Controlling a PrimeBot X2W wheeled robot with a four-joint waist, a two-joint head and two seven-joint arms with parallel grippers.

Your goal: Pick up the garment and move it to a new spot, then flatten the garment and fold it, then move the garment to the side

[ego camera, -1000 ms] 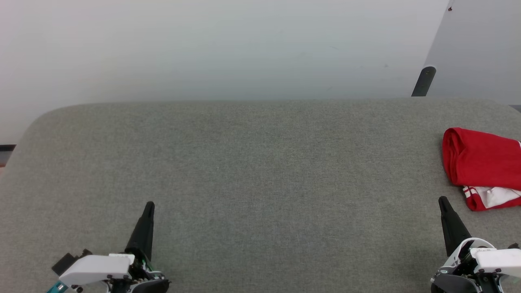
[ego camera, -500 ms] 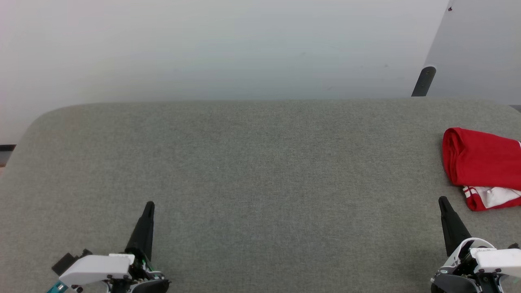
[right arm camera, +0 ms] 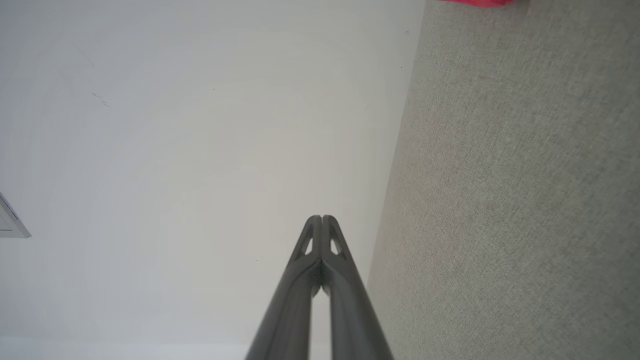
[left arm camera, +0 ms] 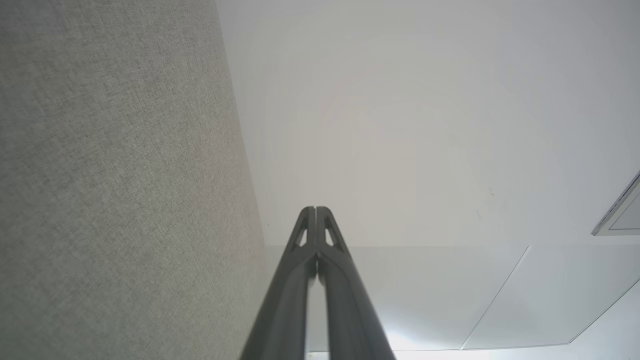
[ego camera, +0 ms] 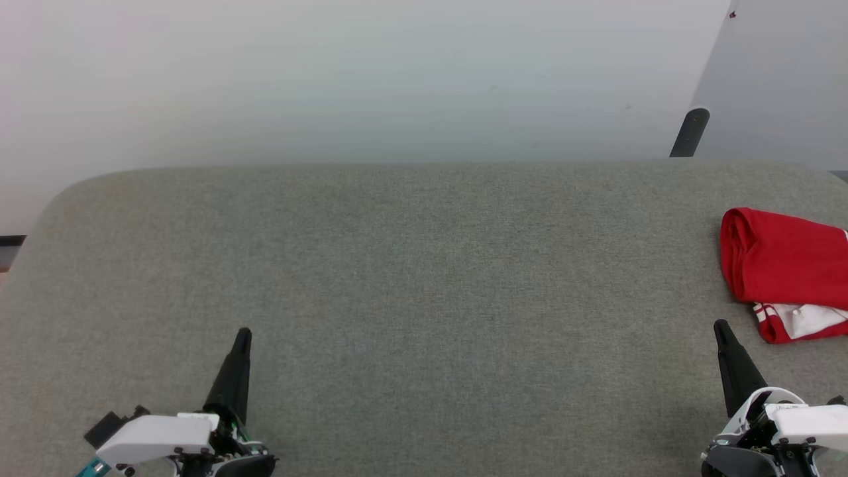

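Note:
The garment (ego camera: 782,265) lies folded at the far right of the grey felt table (ego camera: 424,278), bright red with a white sleeve panel and striped trim at its near corner. A sliver of the garment (right arm camera: 477,2) also touches the top edge of the right wrist view. My right gripper (ego camera: 720,326) stands shut and empty just left of and nearer than the garment, apart from it. My left gripper (ego camera: 243,333) rests shut and empty at the lower left, far from the fabric. Both wrist views show fingertips pressed together: left gripper (left arm camera: 315,209), right gripper (right arm camera: 321,218).
A pale wall rises behind the table's rounded far edge. A dark post (ego camera: 689,132) stands behind the far right corner beside a light panel. The wide grey surface stretches between the two grippers.

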